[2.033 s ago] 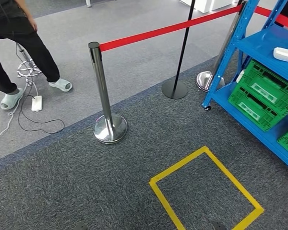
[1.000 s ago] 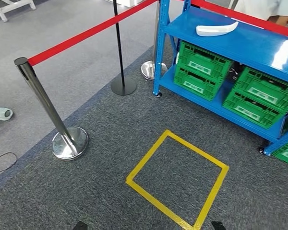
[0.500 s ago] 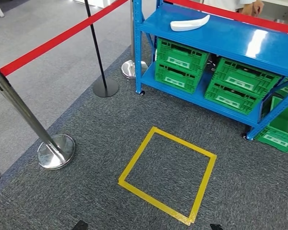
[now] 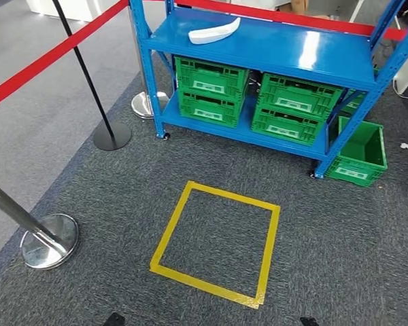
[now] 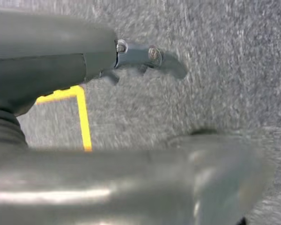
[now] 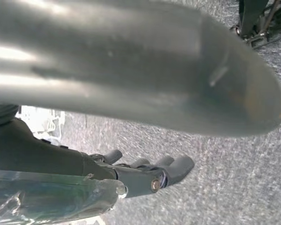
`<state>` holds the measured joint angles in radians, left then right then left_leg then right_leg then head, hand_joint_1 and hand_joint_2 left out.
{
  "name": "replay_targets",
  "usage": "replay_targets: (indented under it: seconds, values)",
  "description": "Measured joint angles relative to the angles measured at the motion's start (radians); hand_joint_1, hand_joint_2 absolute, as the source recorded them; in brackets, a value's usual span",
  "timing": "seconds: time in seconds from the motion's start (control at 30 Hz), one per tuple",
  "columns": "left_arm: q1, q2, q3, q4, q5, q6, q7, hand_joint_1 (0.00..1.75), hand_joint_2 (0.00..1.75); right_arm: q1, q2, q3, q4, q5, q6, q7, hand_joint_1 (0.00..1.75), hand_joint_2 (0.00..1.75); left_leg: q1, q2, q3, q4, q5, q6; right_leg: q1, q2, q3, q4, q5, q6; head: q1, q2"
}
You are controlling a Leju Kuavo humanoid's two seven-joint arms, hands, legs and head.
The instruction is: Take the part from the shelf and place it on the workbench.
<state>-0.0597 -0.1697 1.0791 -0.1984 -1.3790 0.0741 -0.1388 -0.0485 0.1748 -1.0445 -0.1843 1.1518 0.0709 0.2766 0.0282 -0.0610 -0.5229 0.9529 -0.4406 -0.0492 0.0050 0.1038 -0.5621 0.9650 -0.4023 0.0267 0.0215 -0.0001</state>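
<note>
A: Left to right, head view. Steel post base [image 4: 49,240] near left, red barrier tape [image 4: 47,60] running up and away, a black stand [image 4: 111,136] behind it.

B: Then?

A: Yellow taped square [image 4: 216,242] on the grey carpet [image 4: 345,251], middle foreground. Past it the blue shelf [image 4: 274,51]. The part [image 4: 213,31], a white curved piece, lies flat on the top level toward the left end, touching nothing else. Green crates [image 4: 209,88] on the bottom level, one more green crate [image 4: 360,151] on the floor just beside the right leg.

B: Hands?

A: Both hang low over carpet. Left hand [image 5: 132,58]: fingers [image 5: 157,56] extended, holding nothing. Right hand [image 6: 132,176]: fingers [image 6: 174,167] stretched out side by side, nothing in them. Wrist pictures are blurred, so finer detail I cannot tell.

B: Which step?

A: Approach, I judge. Part untouched on the shelf, robot well apart from it. No counter visible here.

B: What does the next move call for?

A: Likely closing in on the shelf, perhaps standing in the yellow square, facing the left end. Then raising an arm to the top level. The part is long and shallow, so the fingers probably need to wrap its middle or it may tip.
</note>
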Motion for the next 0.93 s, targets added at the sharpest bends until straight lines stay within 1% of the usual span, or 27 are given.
replay_targets:
  seconds: [0.07, 0.1, 0.13, 0.17, 0.2, 0.23, 0.27, 0.3, 0.33, 0.37, 0.4, 0.43, 0.47, 0.5, 0.53, 0.57, 0.6, 0.63, 0.67, 0.7, 0.73, 0.77, 0.8, 0.83, 0.87, 0.9, 0.93]
  values:
    - [-0.002, 0.0, 0.0, 0.0, 0.004, 0.011, 0.003, 0.0, 1.75, 0.006, 0.0, 0.0, 0.0, 0.002, 0.0, 0.0, 0.0, 0.0, -0.002, 0.01, 0.001, -0.002, -0.002, 0.018, -0.005, 0.011, -0.009, 0.001, 0.002, 0.009, 0.001, 0.0]
    - [-0.004, 0.0, 0.0, 0.0, 0.007, 0.015, 0.004, 0.0, 1.75, 0.01, 0.0, 0.0, 0.0, 0.002, 0.0, 0.001, 0.0, 0.0, -0.003, 0.017, 0.001, -0.001, -0.001, 0.025, -0.006, 0.001, -0.015, 0.011, -0.005, 0.013, 0.003, 0.0]
    - [-0.005, -0.001, 0.001, 0.0, 0.011, 0.018, 0.006, 0.0, 1.31, 0.011, 0.001, 0.0, 0.0, 0.003, -0.001, 0.002, 0.0, 0.0, -0.003, 0.026, 0.001, -0.002, 0.0, 0.032, -0.006, -0.02, -0.029, 0.041, -0.024, 0.018, 0.007, 0.0]
    - [-0.005, -0.001, 0.001, 0.0, 0.014, 0.02, 0.009, 0.0, 0.87, 0.01, 0.001, 0.0, 0.001, 0.004, -0.001, 0.002, 0.0, 0.0, -0.004, 0.036, 0.001, -0.002, 0.001, 0.036, -0.006, -0.045, -0.052, 0.092, -0.054, 0.023, 0.01, 0.0]
    - [-0.004, -0.001, 0.001, 0.0, 0.016, 0.02, 0.015, 0.0, 0.44, 0.007, 0.002, 0.0, 0.001, 0.005, -0.001, 0.003, 0.0, 0.0, -0.006, 0.046, 0.001, -0.002, 0.0, 0.039, -0.005, -0.072, -0.085, 0.161, -0.091, 0.026, 0.015, 0.0]
    - [-0.002, -0.001, 0.001, 0.0, 0.017, 0.021, 0.024, 0.0, 0.0, 0.004, 0.002, 0.0, 0.001, 0.006, -0.001, 0.003, 0.0, 0.0, -0.007, 0.058, 0.001, -0.002, -0.001, 0.041, -0.006, -0.086, -0.12, 0.235, -0.123, 0.029, 0.016, 0.0]
    - [-0.001, -0.001, 0.001, 0.0, 0.018, 0.023, 0.038, 0.0, 0.0, 0.002, 0.002, 0.0, 0.001, 0.007, -0.001, 0.003, 0.0, 0.0, -0.008, 0.07, 0.001, -0.002, -0.001, 0.042, -0.006, -0.093, -0.146, 0.289, -0.141, 0.03, 0.016, 0.0]
    - [0.0, -0.001, 0.002, 0.0, 0.019, 0.025, 0.053, 0.0, 0.0, 0.002, 0.002, 0.0, 0.001, 0.009, -0.002, 0.004, 0.0, 0.0, -0.009, 0.08, 0.002, -0.002, -0.002, 0.043, -0.006, -0.096, -0.155, 0.309, -0.14, 0.029, 0.016, 0.0]
    - [0.0, -0.001, 0.003, 0.0, 0.019, 0.027, 0.066, 0.0, 0.0, 0.003, 0.002, 0.0, 0.001, 0.01, -0.002, 0.005, 0.0, 0.0, -0.009, 0.089, 0.003, -0.002, -0.004, 0.042, -0.006, -0.097, -0.144, 0.291, -0.122, 0.027, 0.016, 0.0]
    - [-0.002, -0.001, 0.003, 0.0, 0.019, 0.029, 0.075, 0.0, 0.0, 0.003, 0.002, 0.0, 0.001, 0.011, -0.003, 0.006, 0.0, 0.0, -0.01, 0.096, 0.006, -0.002, -0.005, 0.041, -0.005, -0.101, -0.114, 0.235, -0.09, 0.023, 0.016, 0.0]
    - [-0.003, -0.001, 0.004, 0.0, 0.019, 0.029, 0.077, 0.0, 0.0, 0.003, 0.002, 0.0, 0.001, 0.012, -0.003, 0.006, 0.0, 0.0, -0.01, 0.103, 0.009, -0.003, -0.006, 0.039, -0.002, -0.115, -0.072, 0.158, -0.056, 0.015, 0.016, 0.0]
    - [-0.004, -0.002, 0.004, 0.0, 0.019, 0.029, 0.078, 0.0, 0.0, 0.001, 0.002, 0.0, 0.001, 0.013, -0.003, 0.006, 0.0, 0.0, -0.011, 0.109, 0.012, -0.003, -0.008, 0.035, 0.003, -0.133, -0.034, 0.087, -0.033, 0.009, 0.016, 0.0]
    - [-0.005, -0.002, 0.004, 0.0, 0.019, 0.029, 0.078, 0.0, 0.0, -0.002, 0.001, 0.0, 0.001, 0.013, -0.003, 0.006, 0.0, 0.0, -0.012, 0.116, 0.013, -0.003, -0.01, 0.031, 0.009, -0.147, -0.006, 0.036, -0.02, 0.002, 0.016, 0.0]
    - [-0.005, -0.003, 0.004, 0.0, 0.019, 0.028, 0.078, 0.0, 0.0, -0.005, 0.001, 0.0, 0.001, 0.013, -0.003, 0.006, 0.0, 0.0, -0.013, 0.123, 0.015, -0.004, -0.011, 0.026, 0.013, -0.156, 0.006, 0.01, -0.017, -0.002, 0.015, 0.0]
    - [-0.005, -0.003, 0.004, 0.0, 0.019, 0.028, 0.078, 0.0, 0.0, -0.006, 0.001, 0.0, 0.001, 0.013, -0.003, 0.006, 0.0, 0.0, -0.014, 0.13, 0.016, -0.006, -0.011, 0.02, 0.016, -0.153, 0.005, 0.005, -0.021, -0.005, 0.015, 0.0]
    - [-0.006, -0.004, 0.004, 0.0, 0.019, 0.027, 0.078, 0.0, 0.0, -0.004, 0.001, 0.0, 0.001, 0.013, -0.003, 0.006, 0.0, 0.0, -0.014, 0.136, 0.018, -0.008, -0.012, 0.015, 0.013, -0.144, 0.006, 0.002, -0.018, -0.008, 0.015, 0.0]
    - [-0.006, -0.004, 0.004, 0.0, 0.019, 0.027, 0.078, 0.0, 0.0, -0.002, 0.001, 0.0, 0.001, 0.013, -0.003, 0.006, 0.0, 0.0, -0.013, 0.132, 0.018, -0.006, -0.017, 0.01, 0.01, -0.135, 0.009, -0.003, -0.014, -0.011, 0.014, 0.0]
    - [-0.007, -0.004, 0.004, 0.0, 0.019, 0.027, 0.078, 0.0, 0.0, -0.001, 0.001, 0.0, 0.001, 0.013, -0.003, 0.006, 0.0, 0.0, -0.013, 0.12, 0.012, 0.012, -0.032, 0.005, 0.007, -0.128, 0.012, -0.009, -0.01, -0.015, 0.013, 0.0]
    - [-0.007, -0.004, 0.004, 0.0, 0.019, 0.027, 0.078, 0.0, 0.0, -0.002, 0.001, 0.0, 0.001, 0.013, -0.003, 0.006, 0.0, 0.0, -0.013, 0.104, -0.006, 0.053, -0.058, 0.001, 0.004, -0.12, 0.017, -0.014, -0.006, -0.019, 0.012, 0.0]
    - [-0.006, -0.003, 0.004, 0.0, 0.019, 0.027, 0.077, 0.0, 0.0, -0.003, 0.001, 0.0, 0.001, 0.013, -0.003, 0.006, 0.0, 0.0, -0.012, 0.087, -0.035, 0.117, -0.093, -0.001, 0.003, -0.112, 0.016, -0.015, -0.004, -0.022, 0.01, 0.0]
    - [-0.005, -0.003, 0.004, 0.0, 0.019, 0.027, 0.077, 0.0, 0.0, -0.004, 0.001, 0.0, 0.001, 0.013, -0.003, 0.006, 0.0, 0.0, -0.012, 0.078, -0.072, 0.192, -0.127, -0.003, 0.002, -0.103, 0.015, -0.015, -0.003, -0.024, 0.009, 0.0]
    - [-0.003, -0.002, 0.004, 0.0, 0.019, 0.027, 0.077, 0.0, 0.0, -0.004, 0.001, 0.0, 0.001, 0.013, -0.003, 0.006, 0.0, 0.0, -0.012, 0.074, -0.105, 0.255, -0.147, -0.005, 0.002, -0.092, 0.015, -0.015, -0.003, -0.026, 0.009, 0.0]
    - [-0.002, -0.001, 0.004, 0.0, 0.019, 0.027, 0.077, 0.0, 0.0, -0.003, 0.001, 0.0, 0.001, 0.013, -0.003, 0.006, 0.0, 0.0, -0.012, 0.073, -0.126, 0.289, -0.149, -0.006, 0.002, -0.082, 0.015, -0.015, -0.003, -0.026, 0.009, 0.0]
    - [-0.001, -0.001, 0.004, 0.0, 0.019, 0.027, 0.077, 0.0, 0.0, -0.002, 0.001, 0.0, 0.001, 0.013, -0.003, 0.006, 0.0, 0.0, -0.012, 0.073, -0.128, 0.282, -0.128, -0.007, 0.002, -0.071, 0.016, -0.015, -0.003, -0.025, 0.009, 0.0]
    - [-0.002, -0.001, 0.004, 0.0, 0.019, 0.027, 0.077, 0.0, 0.0, -0.001, 0.001, 0.0, 0.001, 0.013, -0.003, 0.007, 0.0, 0.0, -0.011, 0.071, -0.109, 0.235, -0.092, -0.007, 0.0, -0.06, 0.017, -0.014, -0.003, -0.023, 0.009, 0.0]
    - [-0.002, 0.0, 0.004, 0.0, 0.019, 0.028, 0.077, 0.0, 0.0, -0.001, 0.001, 0.0, 0.001, 0.013, -0.003, 0.006, 0.0, 0.0, -0.009, 0.062, -0.077, 0.166, -0.051, -0.009, -0.001, -0.048, 0.017, -0.012, -0.003, -0.02, 0.009, 0.0]
    - [-0.002, 0.0, 0.004, 0.0, 0.019, 0.028, 0.077, 0.0, 0.0, -0.002, 0.001, 0.0, 0.001, 0.013, -0.003, 0.006, 0.0, 0.0, -0.008, 0.059, -0.059, 0.125, -0.028, -0.01, -0.002, -0.042, 0.018, -0.011, -0.004, -0.018, 0.009, 0.0]
